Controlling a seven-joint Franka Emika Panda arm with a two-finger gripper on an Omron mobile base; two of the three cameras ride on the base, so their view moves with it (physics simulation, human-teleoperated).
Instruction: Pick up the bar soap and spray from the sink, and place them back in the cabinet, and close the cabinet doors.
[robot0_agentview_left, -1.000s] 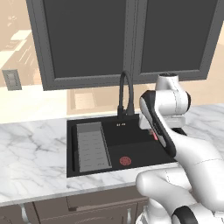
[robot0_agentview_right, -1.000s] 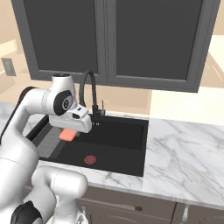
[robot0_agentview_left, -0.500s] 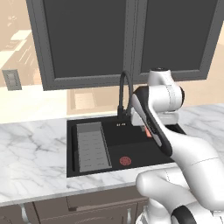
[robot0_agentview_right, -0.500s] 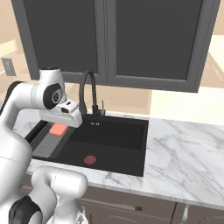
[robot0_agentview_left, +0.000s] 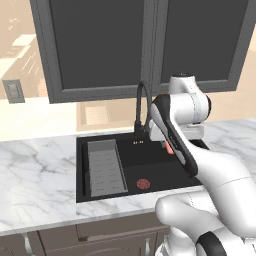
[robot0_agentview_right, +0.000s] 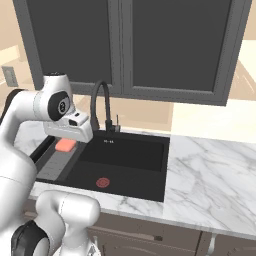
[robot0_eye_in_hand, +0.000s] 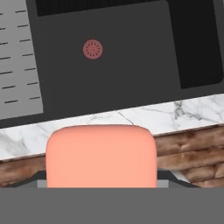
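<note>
Salmon-pink bar soap (robot0_eye_in_hand: 101, 155) pinched in the gripper (robot0_agentview_right: 66, 146), fingers closed on its sides — lifted above the counter's front edge, short of the black sink (robot0_agentview_left: 160, 172), the grey ribbed tray (robot0_agentview_right: 54, 167) off to the left; red drain disc (robot0_agentview_left: 143, 183) below

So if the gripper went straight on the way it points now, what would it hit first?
Probably the front edge of the counter. The gripper points down at the counter's edge with the soap in it, so the soap would likely touch first; depth is unclear.
</note>
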